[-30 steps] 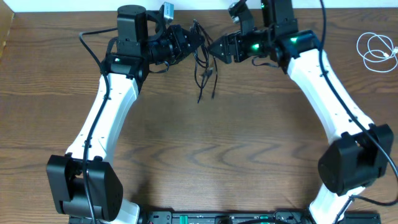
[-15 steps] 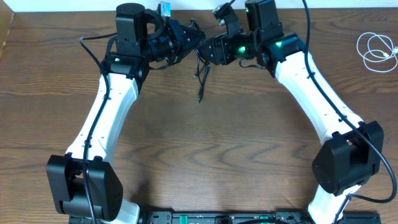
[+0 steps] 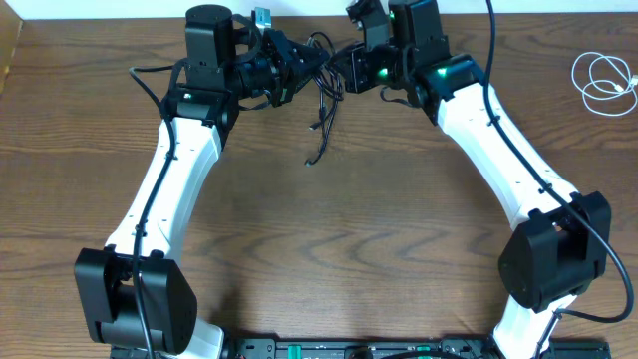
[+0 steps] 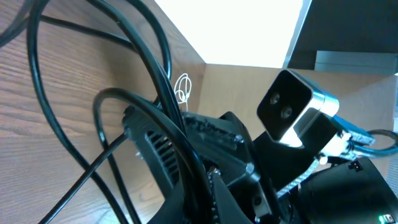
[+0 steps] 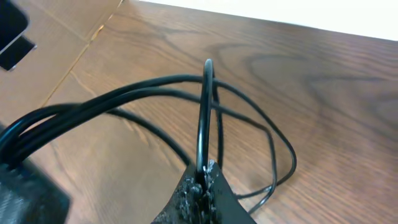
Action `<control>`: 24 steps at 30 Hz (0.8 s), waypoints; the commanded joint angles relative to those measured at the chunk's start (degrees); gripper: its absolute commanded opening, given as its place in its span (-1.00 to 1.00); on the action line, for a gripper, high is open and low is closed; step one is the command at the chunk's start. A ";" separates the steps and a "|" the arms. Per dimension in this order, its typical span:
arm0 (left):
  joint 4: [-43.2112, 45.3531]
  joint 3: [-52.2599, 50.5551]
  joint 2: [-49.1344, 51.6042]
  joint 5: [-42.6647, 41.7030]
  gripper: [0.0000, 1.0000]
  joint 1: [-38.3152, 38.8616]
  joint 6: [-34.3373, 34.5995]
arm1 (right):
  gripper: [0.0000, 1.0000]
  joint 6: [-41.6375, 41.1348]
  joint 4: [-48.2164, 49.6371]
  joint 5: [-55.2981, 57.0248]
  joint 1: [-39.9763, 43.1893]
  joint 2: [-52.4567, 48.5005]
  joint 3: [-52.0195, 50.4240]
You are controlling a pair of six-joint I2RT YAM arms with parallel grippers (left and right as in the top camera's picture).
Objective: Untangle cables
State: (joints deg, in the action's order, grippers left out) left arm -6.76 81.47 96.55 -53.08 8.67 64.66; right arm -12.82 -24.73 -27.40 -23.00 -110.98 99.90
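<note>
the left gripper (image 3: 311, 64) and right gripper (image 3: 339, 76) meet tip to tip at the middle of the far edge of the table (image 3: 329, 249). the tangled cable (image 3: 321, 115) is caught between them, its ends trailing toward the near side. the coiled cable (image 3: 603, 80) lies at the far right corner, well apart.

Glossy black cable (image 5: 202, 112), probably rubber-sheathed; matt wood-grain table (image 3: 329, 229).

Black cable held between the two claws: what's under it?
Only bare wooden table shows beneath the black cable. The left gripper and right gripper are both shut on it, hiding the stretches they pinch.
</note>
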 commanded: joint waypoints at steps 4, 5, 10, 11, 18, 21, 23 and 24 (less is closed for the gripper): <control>-0.42 1.36 -0.44 -1.79 -0.85 -0.31 -14.01 | -0.98 -4.42 -0.24 2.49 7.76 1.68 0.20; -1.40 1.36 -0.44 -1.86 -0.85 -0.31 -15.91 | -0.98 -6.67 -0.83 3.50 9.29 1.79 0.20; -7.34 1.36 -0.44 -2.29 -0.85 -0.31 -24.00 | -0.98 -12.04 -6.43 6.34 18.16 1.70 0.17; -7.39 1.36 -0.44 -3.43 -0.85 -0.31 -25.38 | -0.98 -12.02 -7.91 8.00 19.76 1.66 0.17; -6.78 1.38 -0.46 -12.94 -0.85 -0.31 -32.17 | -0.98 -11.96 -17.05 19.69 26.86 -0.72 0.15; -5.29 1.38 -0.46 -15.76 -0.86 -0.31 -33.51 | -0.98 -11.78 -19.30 19.71 28.96 -2.47 0.15; -4.26 1.38 -0.46 -17.05 -0.85 -0.31 -34.10 | -0.98 -11.63 -20.41 19.78 30.16 -3.56 0.15; -4.04 1.38 -0.46 -17.22 -0.85 -0.31 -34.47 | -0.98 -11.10 -20.76 19.82 30.77 -3.87 0.15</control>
State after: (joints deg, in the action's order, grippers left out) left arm -11.64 81.47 96.55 -65.23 9.13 33.78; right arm -23.75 -45.04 -13.93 4.45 -112.12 99.90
